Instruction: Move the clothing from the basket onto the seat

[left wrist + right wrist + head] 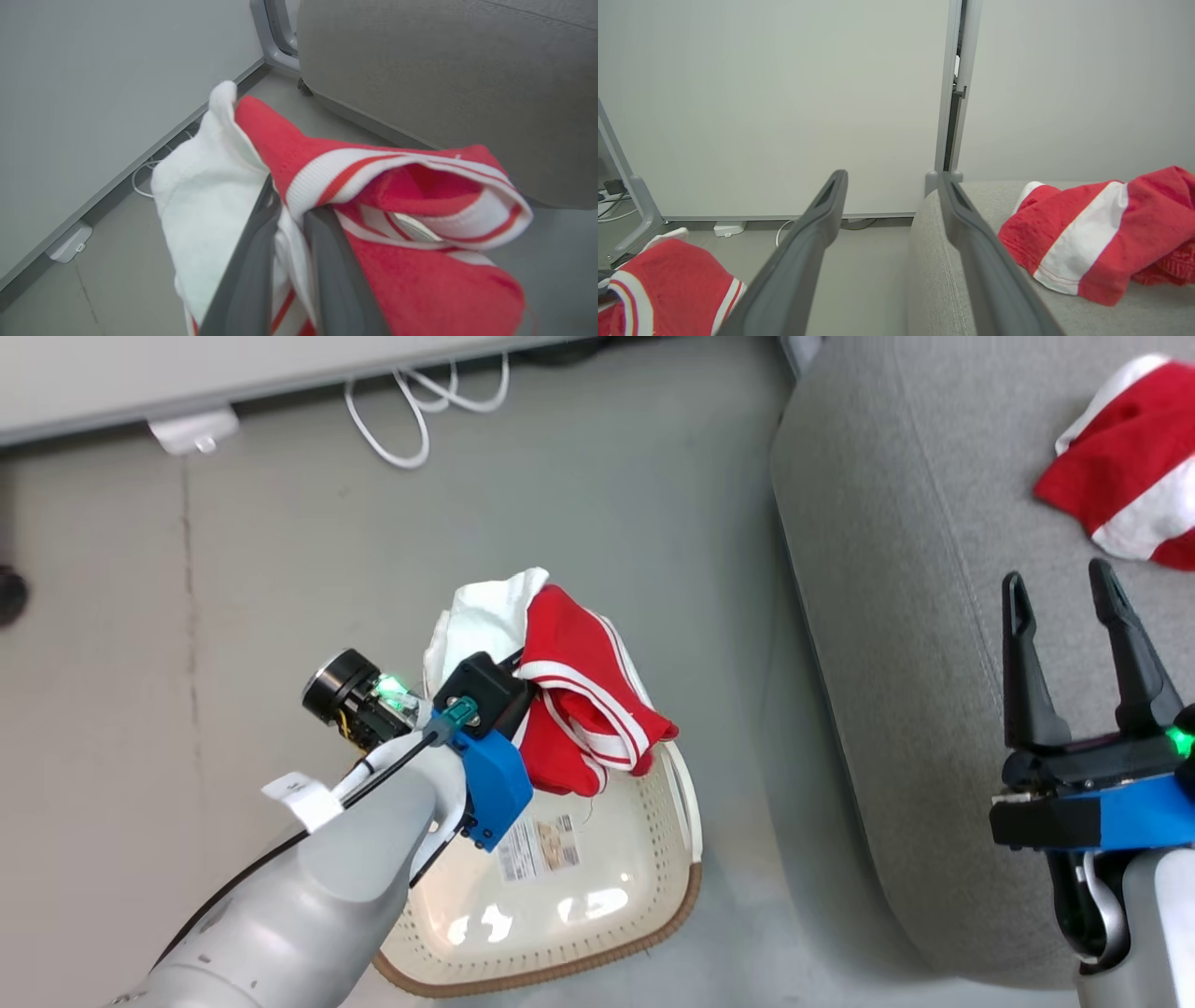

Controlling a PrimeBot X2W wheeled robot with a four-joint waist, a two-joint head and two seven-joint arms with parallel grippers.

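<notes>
A red and white piece of clothing (569, 691) hangs bunched above the far end of the cream basket (597, 887), lifted off its floor. My left gripper (292, 210) is shut on this clothing (397, 219), its two dark fingers pinching the striped fabric. The basket's floor shows bare with a label inside. Another red and white garment (1134, 476) lies on the grey seat (896, 579) at the far right; this garment (1092, 233) also shows in the right wrist view. My right gripper (1064, 588) hovers open over the seat's near part, nothing between its fingers.
The basket stands on a grey floor (233, 579) just left of the seat's rounded edge. White cables (420, 406) and a small white box (194, 429) lie along the wall's foot. A metal frame leg (637, 210) stands at the far left in the right wrist view.
</notes>
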